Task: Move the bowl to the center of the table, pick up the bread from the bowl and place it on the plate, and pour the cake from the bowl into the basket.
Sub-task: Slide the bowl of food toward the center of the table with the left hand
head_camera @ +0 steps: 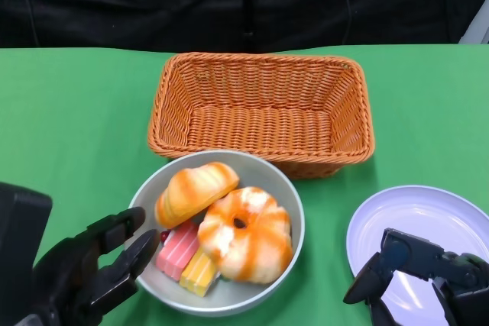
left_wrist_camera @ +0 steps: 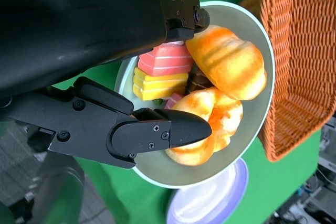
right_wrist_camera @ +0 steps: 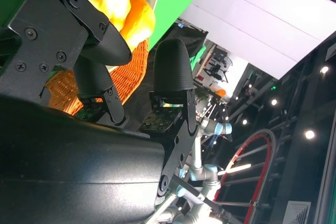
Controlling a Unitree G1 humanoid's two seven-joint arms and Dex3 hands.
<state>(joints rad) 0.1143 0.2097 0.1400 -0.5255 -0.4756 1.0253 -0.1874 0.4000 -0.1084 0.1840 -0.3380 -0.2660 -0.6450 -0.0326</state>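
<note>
The grey bowl (head_camera: 293,211) stands at the table's front middle, just before the basket. In it lie a long orange bread (head_camera: 195,191), a ring-shaped bread (head_camera: 246,236), a pink cake (head_camera: 177,250) and a yellow cake (head_camera: 199,271). My left hand (head_camera: 99,265) is at the bowl's left rim with its fingers apart, their tips at the rim. In the left wrist view its fingers (left_wrist_camera: 157,135) spread across the bowl (left_wrist_camera: 262,103) with nothing pinched. My right hand (head_camera: 416,272) hovers over the near edge of the white plate (head_camera: 428,219), holding nothing.
The orange wicker basket (head_camera: 260,108) stands behind the bowl, holding nothing. The plate sits at the front right. Green cloth covers the table, with open cloth to the left and right of the basket. A black backdrop rises beyond the far edge.
</note>
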